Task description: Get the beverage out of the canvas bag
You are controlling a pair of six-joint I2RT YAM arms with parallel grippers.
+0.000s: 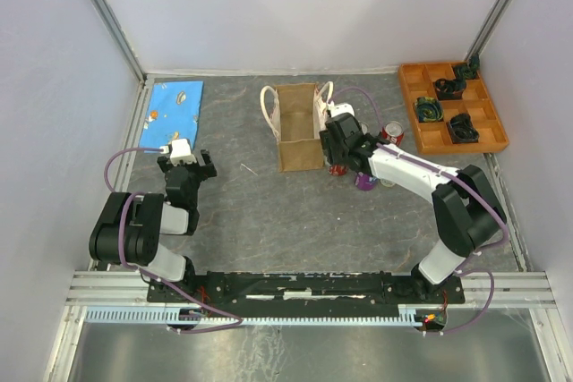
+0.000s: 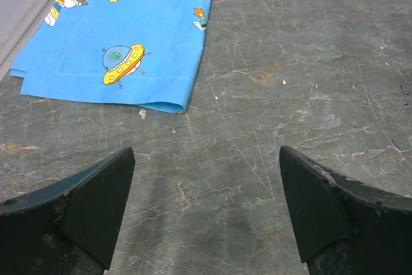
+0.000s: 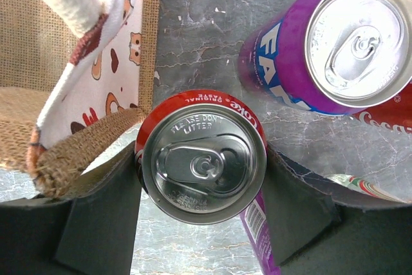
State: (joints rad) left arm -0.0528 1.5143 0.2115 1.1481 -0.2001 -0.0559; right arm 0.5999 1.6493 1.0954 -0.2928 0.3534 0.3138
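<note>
Veins of pale rust and white run across the dark grey stone-look table [image 1: 295,221], which sits inside plain white walls [image 1: 295,6] with slanting aluminium corner posts [image 1: 106,15]. At the far left lies a flat blue cloth printed with cartoon spaceships [image 1: 175,105]. At the far right sits an orange compartment tray [image 1: 436,138] holding small dark items. The boxy tan canvas bag with cream loop handles [image 1: 298,127] stands at the far middle, mouth upward. Just right of its near corner, outside the bag, the right hand [image 3: 201,165] is closed about a quarter of the way, its two dark fingers pressed against opposite sides of an upright red cola can with a silver top [image 3: 201,159]. A purple soda can [image 3: 283,62] stands close beside it, and a second red can [image 1: 391,134] stands nearer the tray. The left hand [image 2: 206,151] hangs wide open over bare table near the cloth, gripping nothing
</note>
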